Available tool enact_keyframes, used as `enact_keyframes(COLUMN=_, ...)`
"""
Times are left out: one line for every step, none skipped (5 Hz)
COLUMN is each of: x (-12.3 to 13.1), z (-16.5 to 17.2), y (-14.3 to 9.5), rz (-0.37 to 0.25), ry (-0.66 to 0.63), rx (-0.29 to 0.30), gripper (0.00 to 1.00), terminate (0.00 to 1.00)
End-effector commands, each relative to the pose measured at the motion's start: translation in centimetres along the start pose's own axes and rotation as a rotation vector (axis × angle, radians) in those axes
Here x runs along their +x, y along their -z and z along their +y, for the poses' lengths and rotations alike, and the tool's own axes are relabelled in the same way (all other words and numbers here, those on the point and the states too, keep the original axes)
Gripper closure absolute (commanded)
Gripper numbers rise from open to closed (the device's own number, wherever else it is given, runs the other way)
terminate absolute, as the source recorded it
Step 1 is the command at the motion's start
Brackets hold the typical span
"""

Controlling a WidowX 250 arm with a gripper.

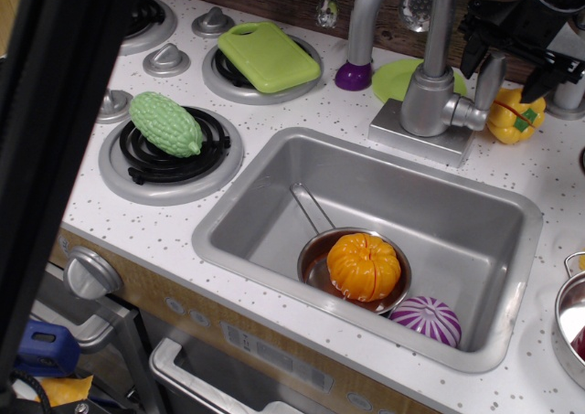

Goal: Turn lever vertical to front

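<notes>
The lever is a short grey bar that stands upright at the right of the faucet body, joined to it by a stubby side arm. My black gripper hangs at the top right, just above the lever. Its jaws are open, one on each side of the lever's top end, and I cannot tell whether they touch it. The tall curved spout rises to the left of the gripper.
The steel sink holds a small pot with an orange pumpkin and a purple onion. A yellow pepper lies behind the lever. A green gourd and a green cutting board sit on burners. A dark blurred bar covers the left.
</notes>
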State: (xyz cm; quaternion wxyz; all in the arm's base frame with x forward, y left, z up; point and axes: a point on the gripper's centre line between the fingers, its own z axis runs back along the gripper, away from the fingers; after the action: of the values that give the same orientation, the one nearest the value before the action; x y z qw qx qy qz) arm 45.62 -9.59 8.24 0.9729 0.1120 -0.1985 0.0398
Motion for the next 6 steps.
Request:
enact_keyframes(x=1.5, z=0.7, y=-1.3, rz=-0.063, ry=-0.027, rx=-0.030, gripper=1.00, terminate=0.00)
enact_keyframes(x=0.9, z=0.7, y=-1.2, rz=-0.040, ry=-0.069, rx=-0.035, gripper=1.00, terminate=0.00)
enact_keyframes(x=-0.4, z=-0.1, y=-2.1, rz=-0.015, ry=-0.136, rx=-0.022, gripper=1.00, terminate=0.00)
enact_keyframes(x=-1.9, z=-1.1, y=-2.3, rz=0.013, ry=-0.224, rx=-0.051, gripper=1.00, terminate=0.00)
enact_keyframes(x=-2.6, z=-1.6, y=-2.2, rz=0.037, ry=-0.270, rx=-0.070, gripper=1.00, terminate=0.00)
enact_keyframes(x=-3.0, z=-2.1, y=-1.5, rz=0.081, ry=-0.314, rx=-0.101, gripper=1.00, terminate=0.00)
